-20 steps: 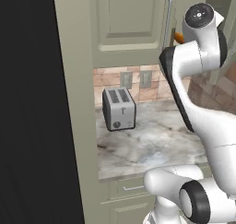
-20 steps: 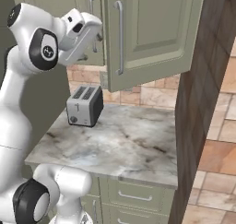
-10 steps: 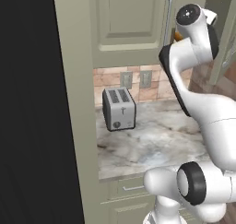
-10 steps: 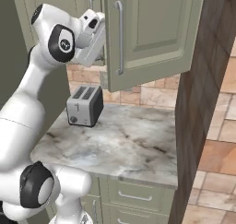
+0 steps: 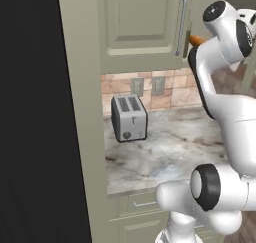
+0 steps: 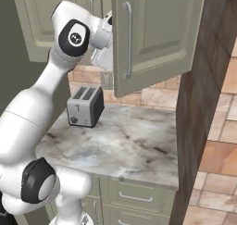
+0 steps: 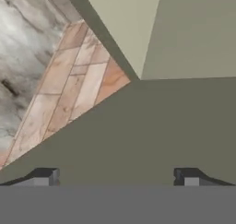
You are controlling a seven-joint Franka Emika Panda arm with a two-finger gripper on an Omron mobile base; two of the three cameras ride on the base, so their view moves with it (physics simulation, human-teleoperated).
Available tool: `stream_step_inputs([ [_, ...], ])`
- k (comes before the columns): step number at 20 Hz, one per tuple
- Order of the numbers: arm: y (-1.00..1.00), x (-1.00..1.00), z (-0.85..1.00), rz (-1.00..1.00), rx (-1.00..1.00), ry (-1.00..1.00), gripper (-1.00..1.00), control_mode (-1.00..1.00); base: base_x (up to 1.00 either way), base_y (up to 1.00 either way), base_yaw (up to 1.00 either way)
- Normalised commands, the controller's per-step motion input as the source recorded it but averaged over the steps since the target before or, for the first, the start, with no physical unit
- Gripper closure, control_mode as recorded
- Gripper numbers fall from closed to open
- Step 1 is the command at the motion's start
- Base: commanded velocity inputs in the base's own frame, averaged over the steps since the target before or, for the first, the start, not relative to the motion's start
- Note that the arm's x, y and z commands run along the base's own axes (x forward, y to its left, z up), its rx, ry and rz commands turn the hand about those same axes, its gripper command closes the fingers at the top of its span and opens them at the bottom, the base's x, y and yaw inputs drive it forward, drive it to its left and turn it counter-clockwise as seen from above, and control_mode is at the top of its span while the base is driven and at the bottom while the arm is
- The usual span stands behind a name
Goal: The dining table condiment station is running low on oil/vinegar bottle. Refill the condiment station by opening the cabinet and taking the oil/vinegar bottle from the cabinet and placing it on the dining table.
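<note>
A kitchen: toaster (image 5: 129, 118) on marble counter (image 6: 129, 145) beneath green cabinet (image 5: 142, 27).

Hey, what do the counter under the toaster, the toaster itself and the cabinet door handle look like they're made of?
Grey-white veined counter top: looks like polished marble, going by the veining. Boxy grey two-slot toaster: probably brushed metal, dull even sheen. Long vertical bar handle on the sage-green cabinet door: likely satin steel, pale silver.

One toaster (image 5: 129, 118) stands on the one marble tabletop (image 6: 125, 145). Two wall outlets (image 5: 147, 86) sit behind it. Two silver bar handles (image 6: 127, 40) show on the cabinet (image 5: 145, 22) doors.
</note>
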Motion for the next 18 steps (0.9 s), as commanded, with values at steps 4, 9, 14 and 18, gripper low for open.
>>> stream_step_inputs([
  [4, -1.00, -1.00, 0.00, -0.24, -0.05, 0.09, -1.00, -1.00, 0.00, 0.00, 0.00],
  [9, -0.93, -0.86, 0.00, -0.15, -0.01, 0.00, -1.00, -1.00, 0.00, 0.00, 0.00],
  [14, -0.18, -0.24, 0.00, 0.00, 0.02, -0.12, -1.00, -1.00, 0.00, 0.00, 0.00],
  [18, 0.40, -0.18, 0.09, 0.00, 0.17, -0.40, -1.00, -1.00, 0.00, 0.00, 0.00],
])
